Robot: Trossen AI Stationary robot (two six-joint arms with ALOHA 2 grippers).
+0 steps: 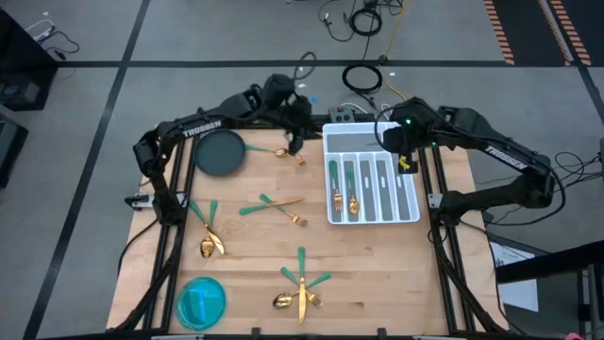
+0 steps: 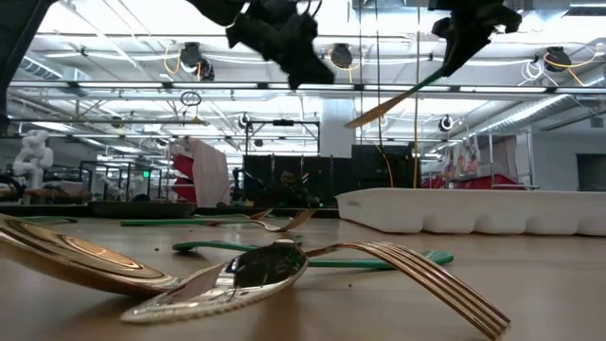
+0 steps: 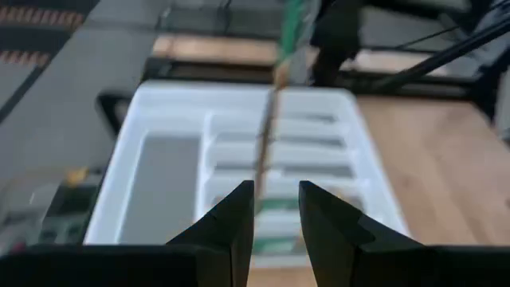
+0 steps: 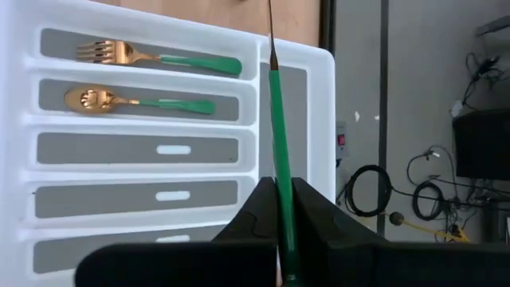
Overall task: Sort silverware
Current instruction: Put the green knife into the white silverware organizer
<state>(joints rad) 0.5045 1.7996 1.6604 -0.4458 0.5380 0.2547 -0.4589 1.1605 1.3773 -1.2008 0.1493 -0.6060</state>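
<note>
Two pieces are already sorted: a fork (image 4: 151,56) and a spoon (image 4: 135,101) lie in neighbouring slots of the white tray (image 1: 415,212), heads away from the right hand (image 4: 279,203), which hangs above the tray's far end. That hand is clamped on the green handle of a knife (image 4: 276,104); the blade runs out ahead of its fingertips, and from table level it hangs tilted in the air, clear of the tray rim. Three long slots nearer this hand look empty, apart from labels I can't read. Judging by this, the knife is the third piece and goes in one of those. Left hand (image 3: 276,209) is over the far part of the table, beside the tray and near the dark plate (image 1: 219,151), fingers parted with nothing between them; the held knife shows well in front of it, not in its grip. Left to do, and it's most of the job: two gold-headed pieces (image 1: 286,153) almost under the left hand, a crossed pair (image 1: 274,205) further toward the near edge, another pair (image 1: 208,231) off to that hand's side below the plate, and a pile of several pieces (image 1: 302,279) close to the near edge. A blue dish (image 1: 201,302) sits at the near corner. Roughly a quarter done at best.
</note>
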